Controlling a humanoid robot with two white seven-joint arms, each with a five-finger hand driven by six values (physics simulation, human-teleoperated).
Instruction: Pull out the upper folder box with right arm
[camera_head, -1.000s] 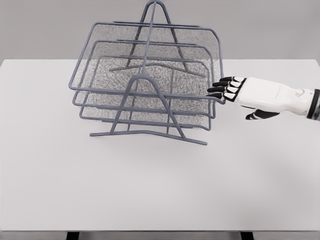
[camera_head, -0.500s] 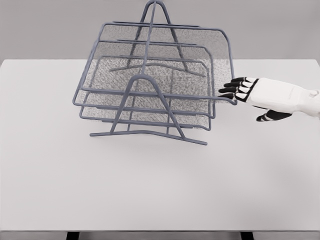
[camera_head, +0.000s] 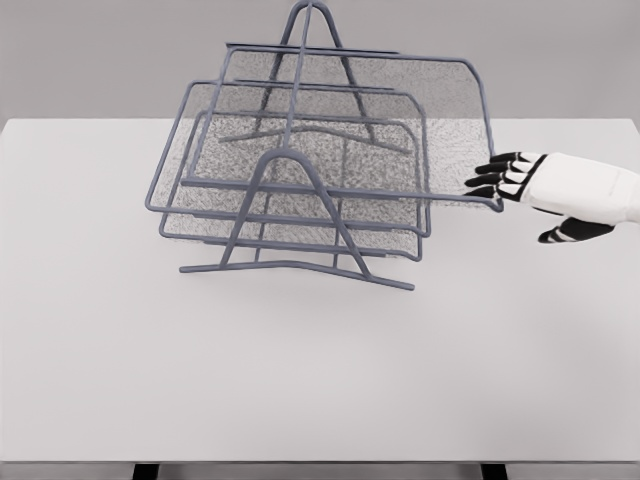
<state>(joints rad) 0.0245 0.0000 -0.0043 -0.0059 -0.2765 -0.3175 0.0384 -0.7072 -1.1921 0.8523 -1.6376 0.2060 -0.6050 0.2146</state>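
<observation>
Head view: upper folder box (camera_head: 400, 130), a grey wire-mesh tray, sits in the upper middle of the frame, topmost of three tiers in a grey wire rack (camera_head: 290, 215). It juts out to the right, well past the two lower trays (camera_head: 300, 225), and its right front corner reaches the right-centre of the frame. No brand, label or writing can be read on any item.

Mesh of the stacked trays overlaps, so the rear edges of the lower two are hard to separate. The rack's far A-shaped leg (camera_head: 315, 40) is cut off by the top edge of the frame.

Right robot hand (camera_head: 515, 180), white with black fingertips, comes in from the right edge, its forearm cut off there. Fingers (camera_head: 492, 172) are curled at the tray's right front corner, hooked on the rim wire; thumb (camera_head: 565, 232) hangs below and apart from the tray. Whether the fingers wrap fully round the wire cannot be made out.

Rack stands on a plain white surface (camera_head: 320, 370) filling the lower frame, with a grey backdrop above. Two dark table legs (camera_head: 145, 470) show at the bottom edge.
</observation>
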